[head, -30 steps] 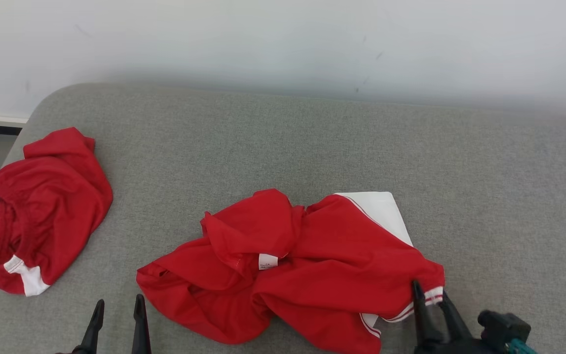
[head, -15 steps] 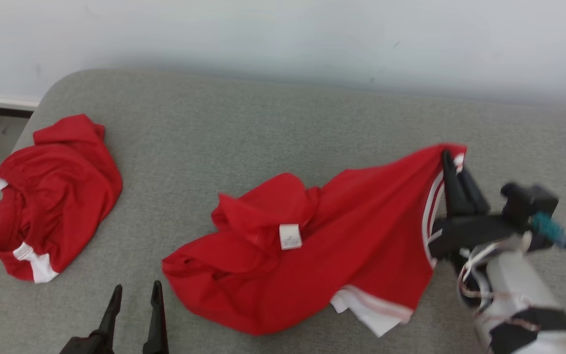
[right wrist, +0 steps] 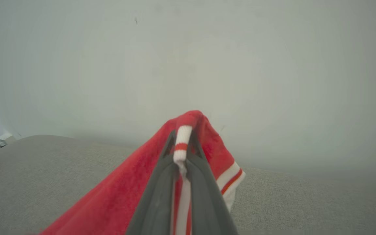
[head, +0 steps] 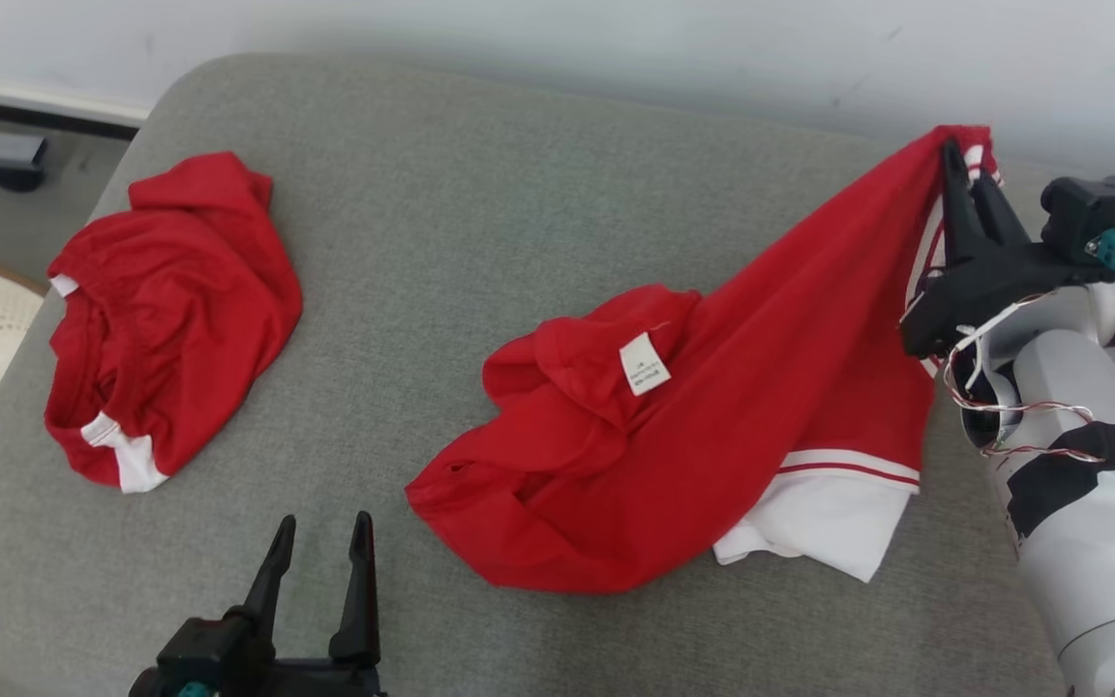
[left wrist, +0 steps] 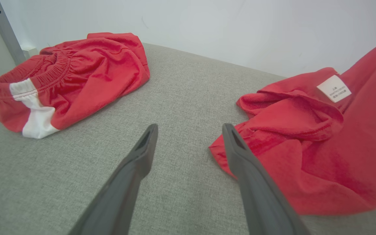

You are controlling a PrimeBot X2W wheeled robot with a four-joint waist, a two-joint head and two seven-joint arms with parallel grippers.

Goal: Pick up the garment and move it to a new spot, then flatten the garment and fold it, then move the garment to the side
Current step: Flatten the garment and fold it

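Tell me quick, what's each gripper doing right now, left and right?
Left gripper: jaws open, holding nothing.
Right gripper: jaws closed on the striped edge of the red garment, that end raised.

**2 garments on 1 padded surface**

The garment hangs by 1 corner from the right gripper, trailing left onto the padded surface. Its heap lies just right of the left gripper. The other garment lies ahead-left of that gripper.

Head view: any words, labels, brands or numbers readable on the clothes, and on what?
White tag on the garment: a few lines of tiny print, too small and blurred to read.
Shorts: no text visible.
No other word, brand, number or sign visible.
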